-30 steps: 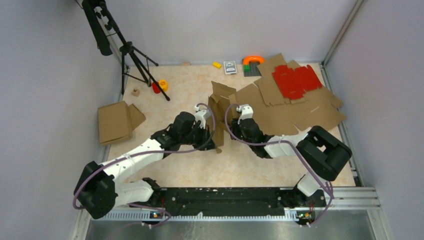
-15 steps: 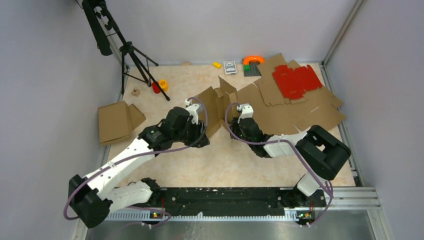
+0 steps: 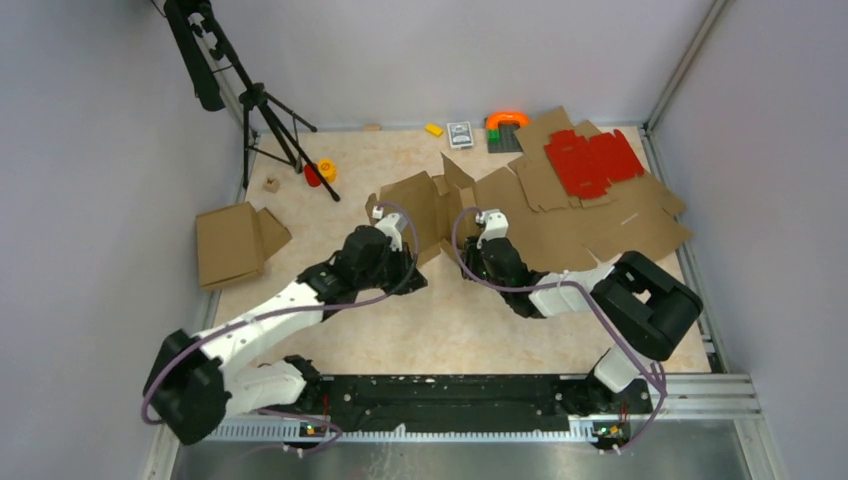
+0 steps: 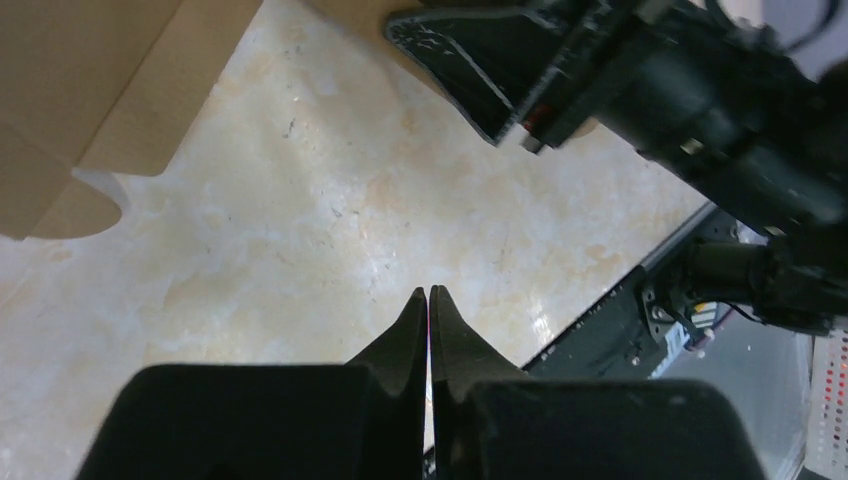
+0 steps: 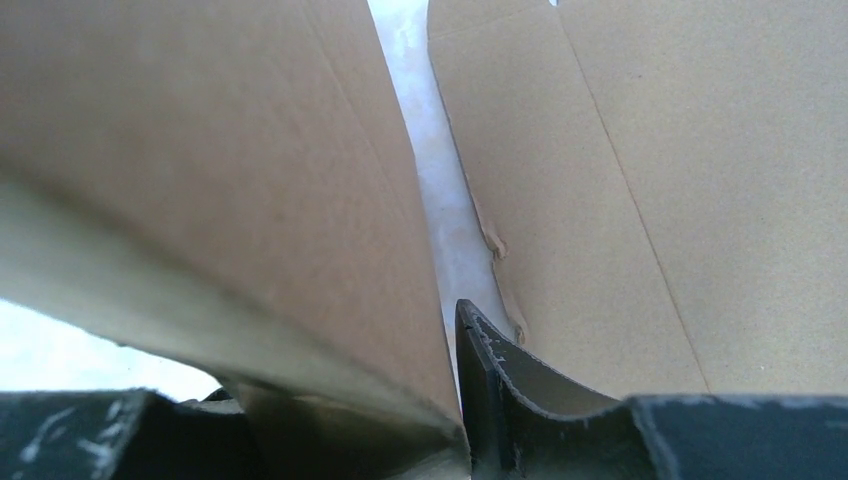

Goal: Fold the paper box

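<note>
No text, number or brand can be read in any view. In the upper middle of the overhead view a small grey-and-white pack [image 3: 460, 134] carries print too small to make out, and at the lower right edge of the left wrist view a white strip [image 4: 830, 400] shows red marks too blurred to read. The paper box [image 3: 425, 205] shows only plain brown faces.
</note>
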Controlling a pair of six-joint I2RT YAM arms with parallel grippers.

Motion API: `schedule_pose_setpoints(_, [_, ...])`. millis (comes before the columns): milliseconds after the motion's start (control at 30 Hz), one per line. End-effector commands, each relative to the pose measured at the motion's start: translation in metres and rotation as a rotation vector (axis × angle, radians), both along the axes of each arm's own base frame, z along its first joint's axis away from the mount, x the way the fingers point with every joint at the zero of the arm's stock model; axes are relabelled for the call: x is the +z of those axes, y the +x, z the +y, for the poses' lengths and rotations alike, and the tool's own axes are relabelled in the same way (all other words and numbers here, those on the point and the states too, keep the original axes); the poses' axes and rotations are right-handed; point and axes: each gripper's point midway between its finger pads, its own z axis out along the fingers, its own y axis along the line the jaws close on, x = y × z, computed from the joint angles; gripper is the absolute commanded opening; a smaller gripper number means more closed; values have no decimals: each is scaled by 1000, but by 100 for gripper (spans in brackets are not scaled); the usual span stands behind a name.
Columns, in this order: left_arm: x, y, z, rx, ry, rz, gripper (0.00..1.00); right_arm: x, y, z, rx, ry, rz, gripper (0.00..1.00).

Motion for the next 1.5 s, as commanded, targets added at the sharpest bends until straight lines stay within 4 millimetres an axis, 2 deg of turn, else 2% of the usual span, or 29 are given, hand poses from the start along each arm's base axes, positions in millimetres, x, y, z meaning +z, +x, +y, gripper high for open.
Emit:
schedule_pose_setpoints(0, [18, 47, -35, 45, -146, -147, 0, -17, -9, -11, 12, -47, 38, 27])
schedule_pose_setpoints(167, [5, 80, -51, 82, -127, -219, 0, -17, -10, -11, 16, -44, 34, 27])
schedule_pose_setpoints(333, [-11, 96, -63, 101, -121, -243, 0, -14, -10, -11, 18, -41, 24, 27])
schedule_pose_setpoints(500, [-27, 106, -73, 100, -112, -254, 0, -13, -9, -11, 18, -38, 20, 27])
schedule_pose_setpoints(667, [-34, 114, -81, 95, -115, -274, 0, -14, -10, -11, 23, -40, 22, 27])
schedule_pose_setpoints(967, [-49, 134, -83, 114, -37, -291, 0, -14, -10, -11, 26, -39, 20, 26])
schedule_pose_setpoints(1033, [-55, 141, -81, 140, -3, -284, 0, -14, -10, -11, 24, -40, 20, 26])
schedule_pose_setpoints(1200, [-75, 143, -82, 139, 44, -238, 0, -14, -10, -11, 24, -40, 20, 26])
schedule_pose_setpoints(1367, [-74, 143, -83, 132, 27, -252, 0, -14, -9, -12, 20, -43, 19, 26])
schedule_pose_setpoints(1467, [-67, 143, -80, 133, 16, -259, 0, -15, -9, -12, 20, -47, 20, 26])
